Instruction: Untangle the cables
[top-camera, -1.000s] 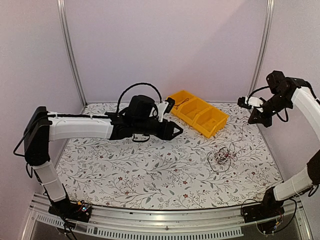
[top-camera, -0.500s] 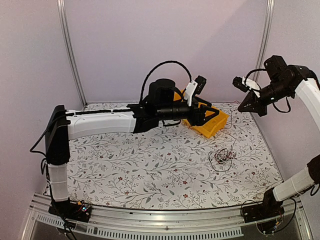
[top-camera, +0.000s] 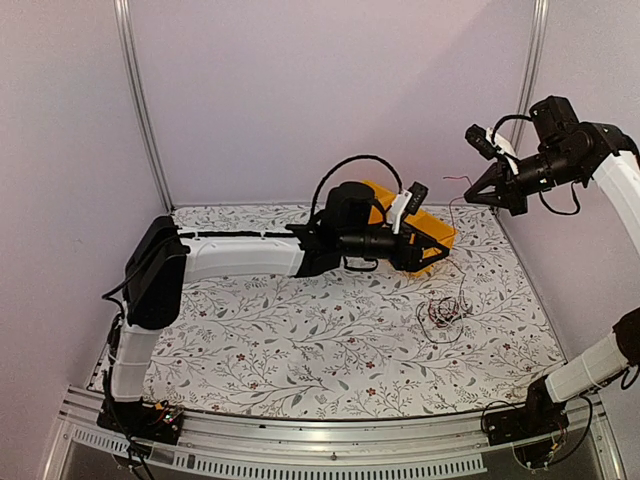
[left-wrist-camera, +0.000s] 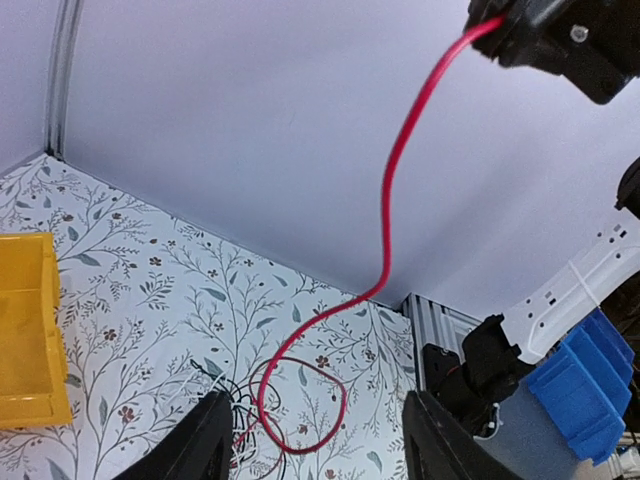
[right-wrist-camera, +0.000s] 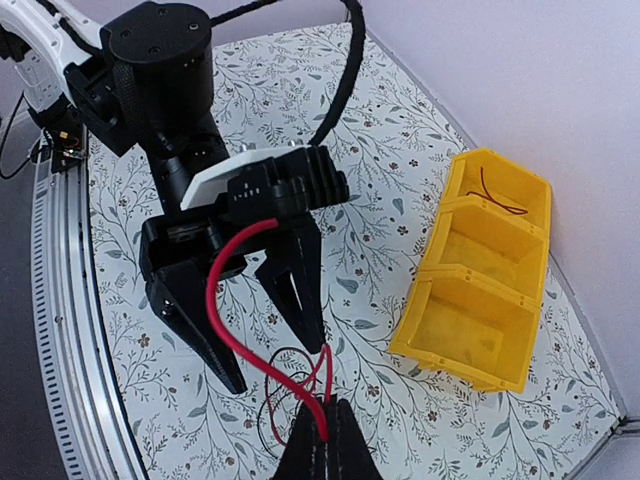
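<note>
Top external shows the cables (top-camera: 443, 314) bunched on the counter (top-camera: 300, 340) (near the yellow bin (top-camera: 440, 232)); right gripper (right-wrist-camera: 322, 414) pinches a red cable (left-wrist-camera: 388, 190) aloft, left gripper (right-wrist-camera: 277, 365) hovers, spread wide.

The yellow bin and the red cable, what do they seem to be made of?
The yellow bin looks like moulded plastic: even colour, smooth, slightly glossy walls with thin dividers. The red cable looks like thin wire in smooth plastic or rubber insulation, since it hangs in soft curves and loops; its core is not visible.
</note>
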